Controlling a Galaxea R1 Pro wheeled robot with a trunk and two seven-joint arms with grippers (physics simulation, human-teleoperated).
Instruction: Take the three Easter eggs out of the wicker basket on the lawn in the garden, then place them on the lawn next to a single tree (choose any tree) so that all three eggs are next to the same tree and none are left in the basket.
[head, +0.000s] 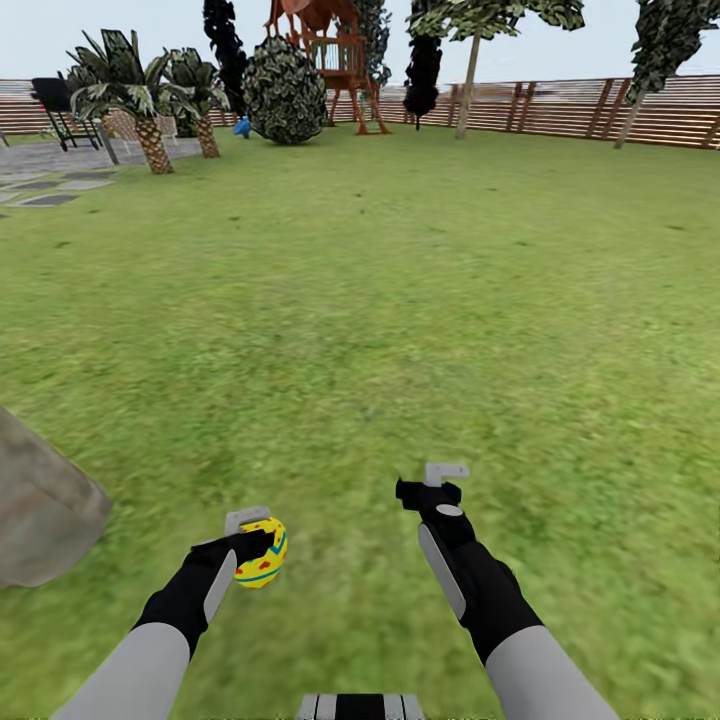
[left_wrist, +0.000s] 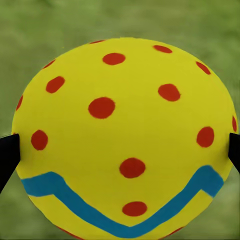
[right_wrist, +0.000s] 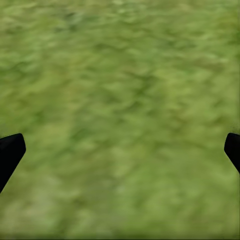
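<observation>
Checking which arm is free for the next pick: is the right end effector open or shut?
Open. The right end effector holds nothing; in the right wrist view its fingertips sit far apart, lawn between them.

The egg (left_wrist: 125, 140) is cut off at the bottom edge in the left wrist view. That grey slab thing (head: 40, 510) runs off the head view's left edge, maybe a trunk. Right fingers (right_wrist: 10, 155) barely peek in.
</observation>
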